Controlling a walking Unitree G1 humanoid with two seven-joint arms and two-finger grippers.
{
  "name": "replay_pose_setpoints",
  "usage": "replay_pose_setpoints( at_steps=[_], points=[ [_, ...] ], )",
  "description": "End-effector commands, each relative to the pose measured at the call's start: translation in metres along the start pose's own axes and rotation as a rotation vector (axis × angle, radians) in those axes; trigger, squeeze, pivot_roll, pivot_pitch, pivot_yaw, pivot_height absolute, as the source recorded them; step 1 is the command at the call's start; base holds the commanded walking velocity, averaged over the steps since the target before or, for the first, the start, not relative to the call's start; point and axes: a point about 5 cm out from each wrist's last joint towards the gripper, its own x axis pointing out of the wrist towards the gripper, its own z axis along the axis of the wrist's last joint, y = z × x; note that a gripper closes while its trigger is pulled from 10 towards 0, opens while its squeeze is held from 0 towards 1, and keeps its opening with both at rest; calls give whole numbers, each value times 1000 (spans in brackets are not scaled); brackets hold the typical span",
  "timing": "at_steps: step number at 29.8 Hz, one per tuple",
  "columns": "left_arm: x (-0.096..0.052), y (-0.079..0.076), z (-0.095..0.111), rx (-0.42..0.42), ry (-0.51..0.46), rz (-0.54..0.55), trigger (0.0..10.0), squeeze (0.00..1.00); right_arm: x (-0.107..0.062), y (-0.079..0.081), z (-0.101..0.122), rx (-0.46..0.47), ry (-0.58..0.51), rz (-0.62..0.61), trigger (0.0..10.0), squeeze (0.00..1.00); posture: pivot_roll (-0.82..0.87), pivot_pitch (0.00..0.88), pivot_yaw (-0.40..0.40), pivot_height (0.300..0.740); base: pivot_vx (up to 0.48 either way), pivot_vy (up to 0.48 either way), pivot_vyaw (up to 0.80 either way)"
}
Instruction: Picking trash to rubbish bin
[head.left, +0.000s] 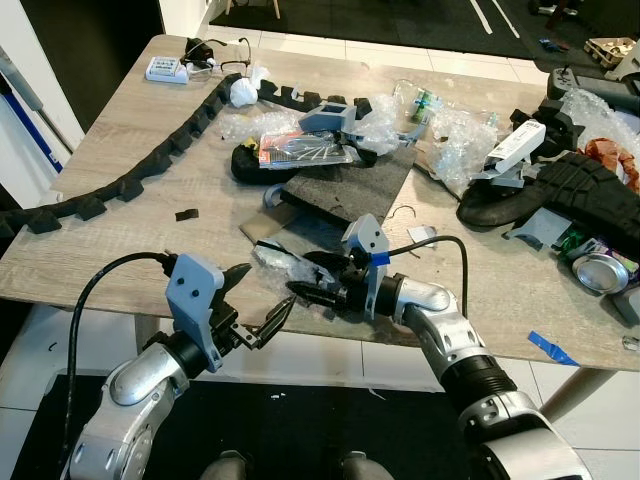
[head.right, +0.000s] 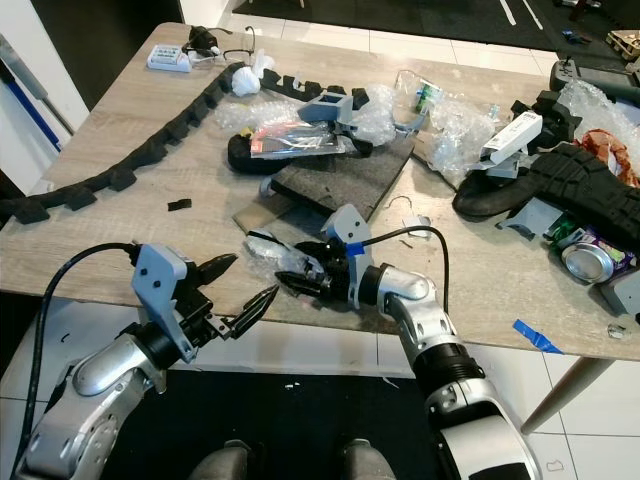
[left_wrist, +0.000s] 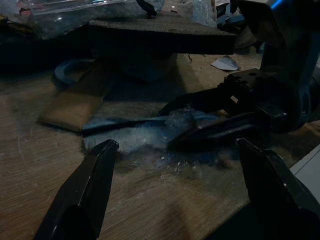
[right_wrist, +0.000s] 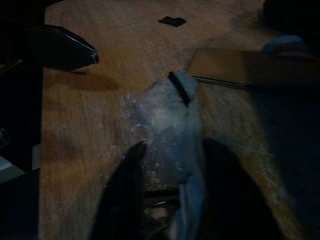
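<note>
At the near edge of the table, the right gripper is closed on a crumpled clear plastic wrapper, its print too blurred to read, while the left gripper, fingers spread wide, sits just beside the edge.

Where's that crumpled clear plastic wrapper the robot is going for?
The plastic wrapper lies at the near edge of the wooden table, just in front of the dark foam slab, with the right gripper closed on it.
</note>
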Motion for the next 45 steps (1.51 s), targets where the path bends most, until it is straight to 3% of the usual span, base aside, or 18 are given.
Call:
replay_pose_setpoints(
  at_steps=[1,11,17,24,26,30,36,40,45],
  points=[
    [0,-3,-5,-3,27,-16,10000,0,-5,1,-13,24,52,-10,0,0,27,257,-70,740,0,0,0],
    [5,2,-5,11,21,2,10000,0,-3,0,-1,51,-21,34,0,0,21,226,-62,740,0,0,0],
    [9,9,-3,29,6,30,10000,0,-3,-2,24,104,-140,93,0,0,18,193,-59,740,0,0,0],
    [11,24,2,69,-20,144,10000,0,-7,-3,51,70,-235,103,0,0,23,178,-60,740,0,0,0],
    [9,36,3,96,-29,238,10000,0,-13,-8,68,-1,-298,38,0,0,24,174,-61,740,0,0,0],
    [7,37,4,103,-38,257,10000,0,-24,-14,87,-78,-399,-95,0,0,25,170,-59,740,0,0,0],
    [8,37,4,87,-61,292,10000,0,-38,-14,92,-114,-411,-197,0,0,19,165,-44,740,0,0,0],
    [12,40,4,103,-72,347,10000,0,-55,-17,92,-169,-444,-395,0,0,12,160,-36,740,0,0,0],
    [15,37,2,89,-75,353,10000,0,-59,-7,91,-136,-489,-434,0,0,6,155,-33,740,0,0,0]
  ],
)
